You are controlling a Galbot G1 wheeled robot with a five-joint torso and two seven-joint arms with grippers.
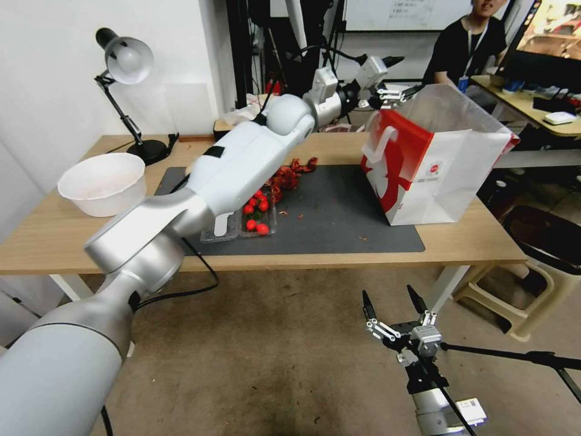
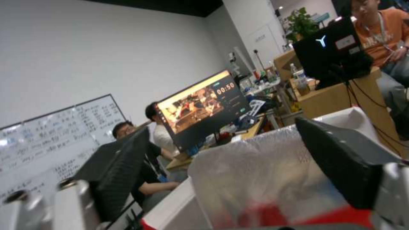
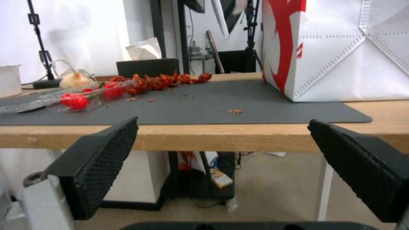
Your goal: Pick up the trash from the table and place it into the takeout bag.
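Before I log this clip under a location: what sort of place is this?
Probably a robotics lab or office. A whiteboard covered in writing, a monitor running a timer, and tripod legs on the floor around the table suggest a test setup rather than a home.

Tabletop [image 1: 60,242] light wood, matt, with a dark grey matt mat [image 1: 339,212]. Takeout bag [image 1: 460,175] smooth white paper, red side panel, stitched seams. Tomato box [image 3: 64,99] clear glossy plastic. Right end effector [image 3: 226,166] has black pads [image 3: 102,153] with rough dimpled texture. Left arm [image 1: 242,163] has smooth white casing with silvery joints.
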